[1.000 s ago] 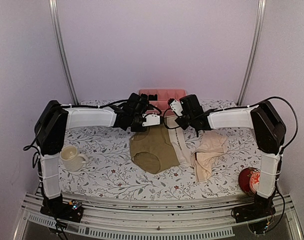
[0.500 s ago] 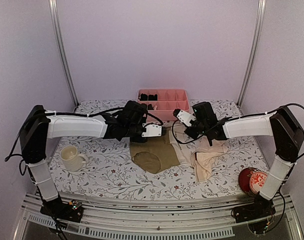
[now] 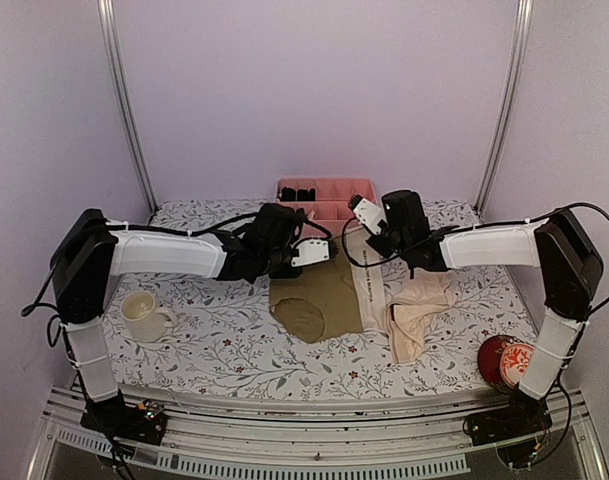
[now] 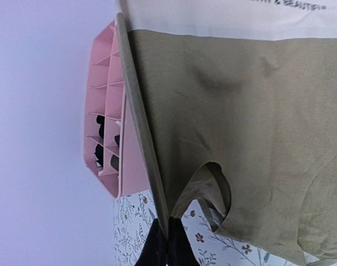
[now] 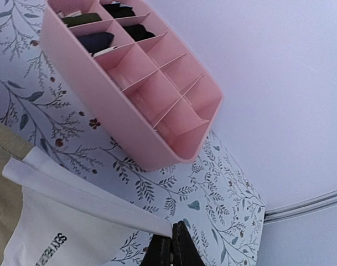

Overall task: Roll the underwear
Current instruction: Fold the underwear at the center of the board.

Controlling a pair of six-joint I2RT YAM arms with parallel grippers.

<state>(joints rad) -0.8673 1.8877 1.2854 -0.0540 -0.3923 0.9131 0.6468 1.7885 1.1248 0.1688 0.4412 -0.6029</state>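
The olive-brown underwear (image 3: 319, 290) hangs stretched between both grippers above the flowered table, its cream-white waistband (image 3: 370, 285) along the right side. My left gripper (image 3: 332, 256) is shut on the garment's far olive edge; in the left wrist view the black fingertips (image 4: 168, 237) pinch that hem, and the olive cloth (image 4: 240, 111) stretches away from them. My right gripper (image 3: 368, 238) is shut on the far corner of the waistband (image 5: 74, 221), pinched at the fingertips (image 5: 172, 239). The peach-beige underwear (image 3: 420, 312) lies crumpled to the right, untouched.
The pink compartment tray (image 3: 324, 184) holding small black bundles stands just behind both grippers, close to them in the wrist views (image 5: 102, 94). A cream mug (image 3: 144, 315) sits at the left. A red round object (image 3: 502, 360) lies near the right arm's base.
Both grippers carried the olive-brown underwear a little higher. It hung lifted before and still hangs stretched between them.
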